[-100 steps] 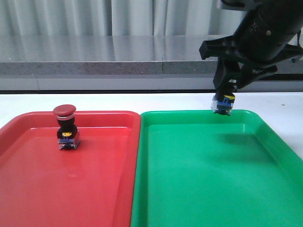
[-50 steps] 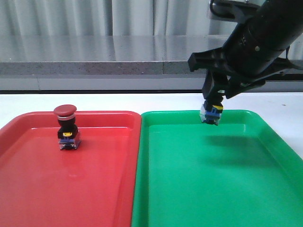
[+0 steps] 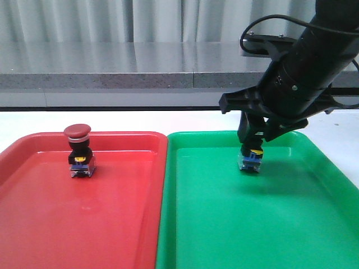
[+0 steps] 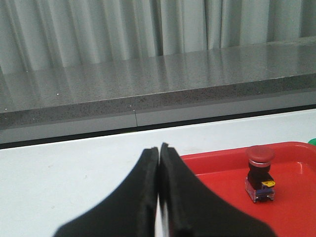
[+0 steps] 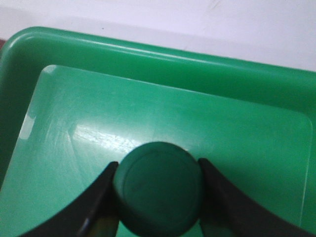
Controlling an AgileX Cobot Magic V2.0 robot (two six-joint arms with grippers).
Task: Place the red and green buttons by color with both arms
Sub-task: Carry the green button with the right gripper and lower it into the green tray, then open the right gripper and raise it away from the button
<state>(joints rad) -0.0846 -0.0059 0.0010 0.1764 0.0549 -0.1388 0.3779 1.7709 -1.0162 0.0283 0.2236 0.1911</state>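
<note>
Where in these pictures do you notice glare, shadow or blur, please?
Front view: soft glare streaks on the red tray, and a dim shadow on the green tray beside the right pincer. Left wrist view: the shut left pincer is blurred. Right wrist view: the green button looks soft, with a bright sheen on the tray floor.

red tray (image 3: 33,224): left, on white table (image 3: 112,120) | green tray (image 3: 224,235): right, edges touching | grey ledge (image 3: 112,81), curtain (image 3: 84,19): far
</note>
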